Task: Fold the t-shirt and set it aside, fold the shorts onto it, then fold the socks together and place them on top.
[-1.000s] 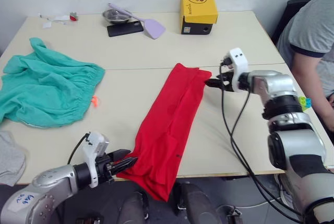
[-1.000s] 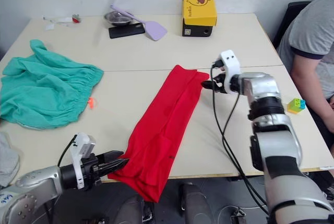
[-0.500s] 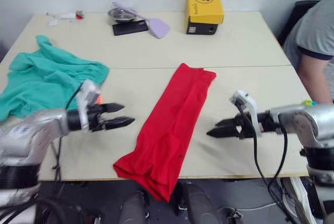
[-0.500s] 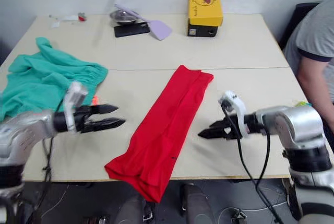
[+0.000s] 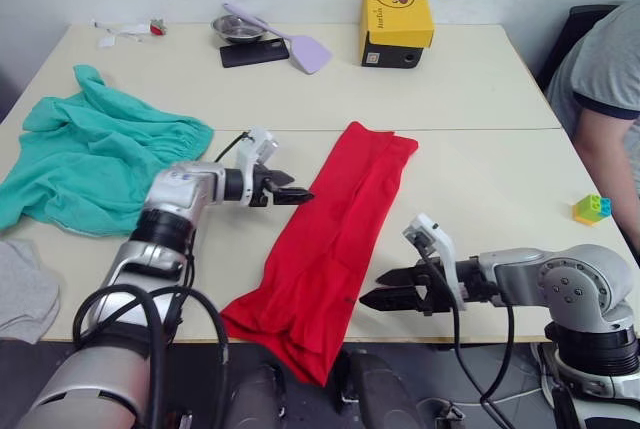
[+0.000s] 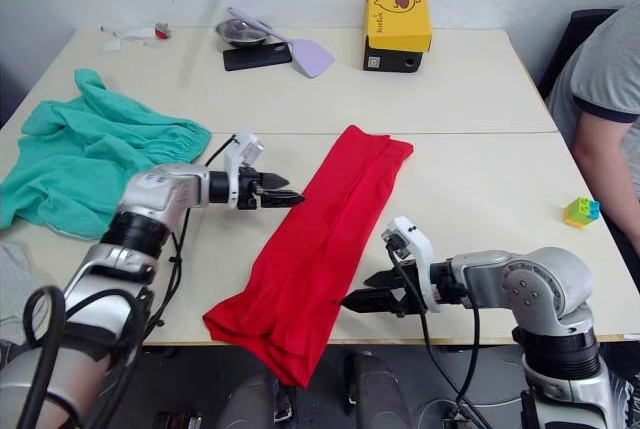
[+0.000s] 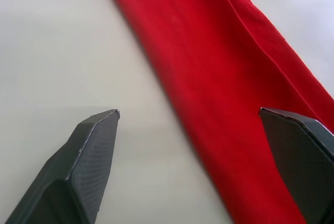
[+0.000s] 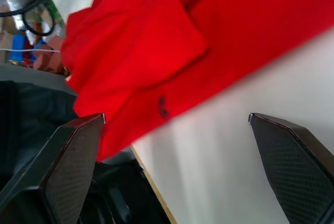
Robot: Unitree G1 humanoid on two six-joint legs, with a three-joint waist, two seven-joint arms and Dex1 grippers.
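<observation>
Table [image 5: 480, 89] was pale, with a seam running across its middle. At the far edge stood a yellow box [image 5: 397, 16] with a dark base. Near it lay a black phone [image 5: 254, 52], a small metal bowl [image 5: 237, 28] just behind it, and a lilac spatula [image 5: 285, 37] resting across the bowl's rim, blade on the table. Small scraps [image 5: 128, 29] sat at the far left corner. A little block toy [image 5: 592, 209] lay near the right edge, beside a seated person [image 5: 610, 99] in a grey shirt.
</observation>
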